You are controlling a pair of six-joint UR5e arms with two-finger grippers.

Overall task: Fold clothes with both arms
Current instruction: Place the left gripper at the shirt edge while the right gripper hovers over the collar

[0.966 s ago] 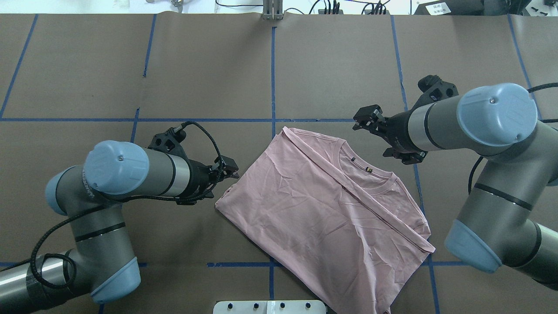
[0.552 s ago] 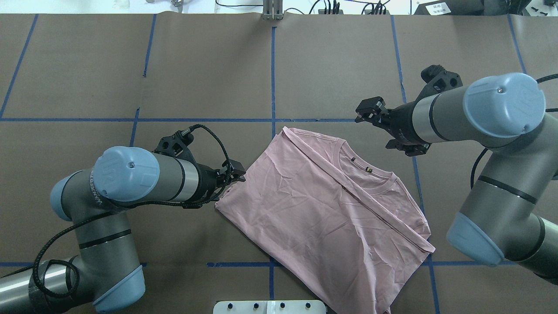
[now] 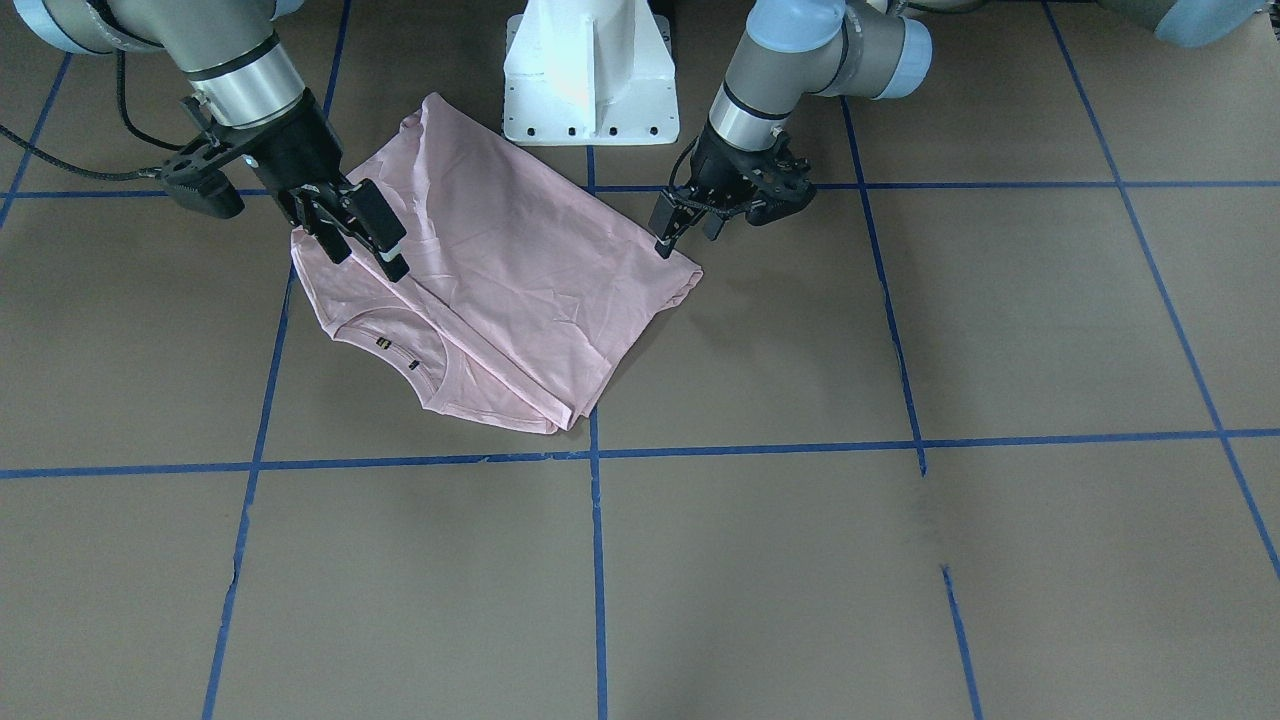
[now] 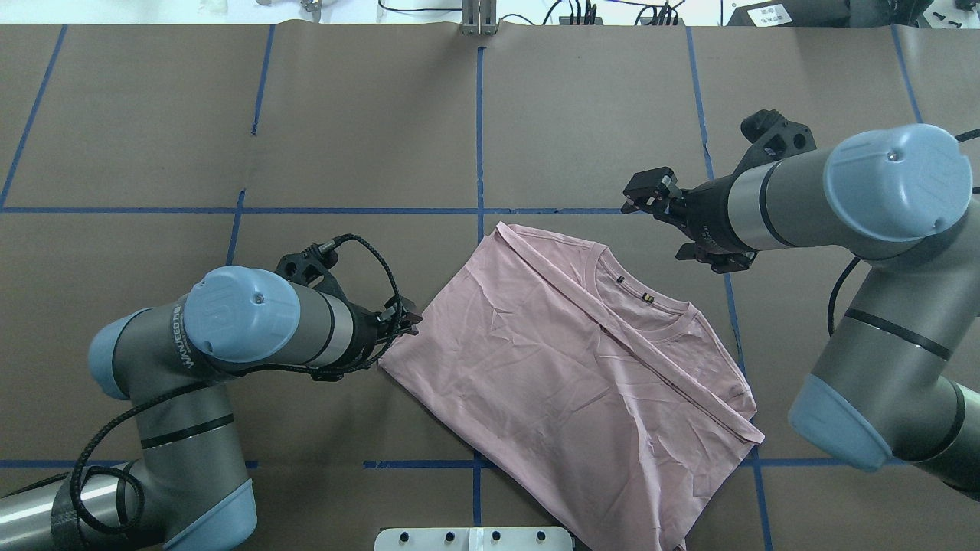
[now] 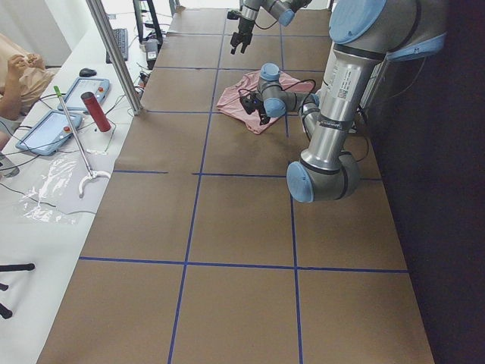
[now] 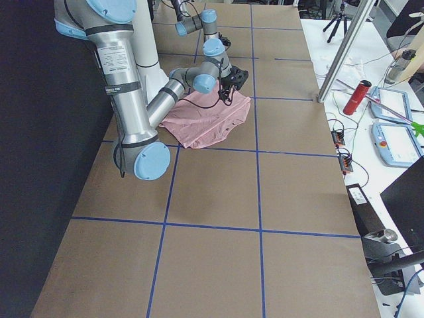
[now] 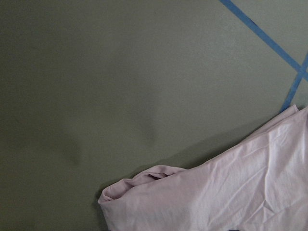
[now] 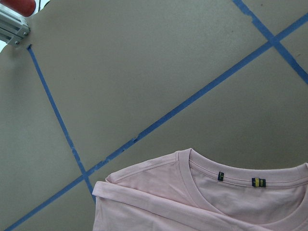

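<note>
Shirt (image 4: 582, 367) lies folded on surface (image 4: 367, 138), long axis diagonal from far collar end toward robot; left gripper (image 4: 409, 321), spread not discernible, sits at its left corner, nearer than right gripper (image 4: 641, 197), wide, hovering just beyond collar.
</note>
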